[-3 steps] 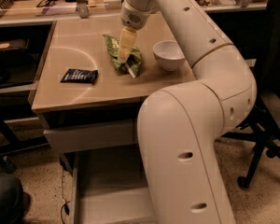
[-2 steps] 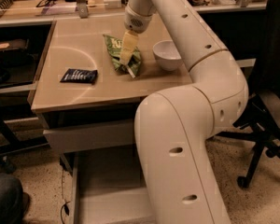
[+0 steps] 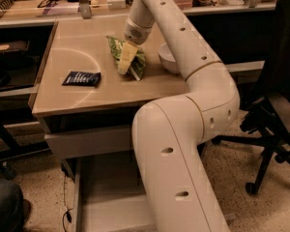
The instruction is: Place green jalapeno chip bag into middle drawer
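The green jalapeno chip bag lies on the tan tabletop, near the middle towards the back. My gripper points down at the end of the long pale arm and sits right on the bag, covering its middle. The bag rests on the table. The middle drawer is pulled open low at the front, below the table edge. Its grey-beige tray is partly hidden by my arm.
A flat dark blue packet lies left of the bag. A white bowl stands right of the bag, half hidden by the arm. A shut drawer front sits above the open one. A black office chair stands at the right.
The arm's upper links have swung a little and the gripper has come down slightly onto the bag. The bag, packet and bowl have not moved.
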Motion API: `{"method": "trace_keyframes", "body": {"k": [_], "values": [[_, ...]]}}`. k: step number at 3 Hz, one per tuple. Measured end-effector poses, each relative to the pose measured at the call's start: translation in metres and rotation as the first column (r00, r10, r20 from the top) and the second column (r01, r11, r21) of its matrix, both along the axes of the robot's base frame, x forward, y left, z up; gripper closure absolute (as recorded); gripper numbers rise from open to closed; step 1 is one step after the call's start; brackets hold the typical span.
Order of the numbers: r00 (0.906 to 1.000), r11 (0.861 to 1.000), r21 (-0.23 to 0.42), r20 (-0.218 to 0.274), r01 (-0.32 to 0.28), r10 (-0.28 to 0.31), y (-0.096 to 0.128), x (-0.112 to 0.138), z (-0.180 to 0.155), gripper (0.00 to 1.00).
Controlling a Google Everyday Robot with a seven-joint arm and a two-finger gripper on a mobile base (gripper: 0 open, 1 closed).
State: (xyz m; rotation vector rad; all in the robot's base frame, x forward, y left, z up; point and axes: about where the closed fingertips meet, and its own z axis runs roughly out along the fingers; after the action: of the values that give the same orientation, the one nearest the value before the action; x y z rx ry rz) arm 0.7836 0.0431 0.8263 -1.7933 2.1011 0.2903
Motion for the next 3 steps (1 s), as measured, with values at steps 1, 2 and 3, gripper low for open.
{"method": "trace_keyframes", "body": {"k": [1, 2, 3], "values": [[0.9998, 1.000, 0.013, 0.019, 0.005, -0.005, 0.0050, 0.0069, -0.0017, 0.19], [0.9995, 1.000, 0.022, 0.032, 0.008, -0.009, 0.0094, 0.0119, -0.0042, 0.42], [0.9995, 1.000, 0.022, 0.032, 0.008, -0.009, 0.0094, 0.0119, -0.0042, 0.65]]}}
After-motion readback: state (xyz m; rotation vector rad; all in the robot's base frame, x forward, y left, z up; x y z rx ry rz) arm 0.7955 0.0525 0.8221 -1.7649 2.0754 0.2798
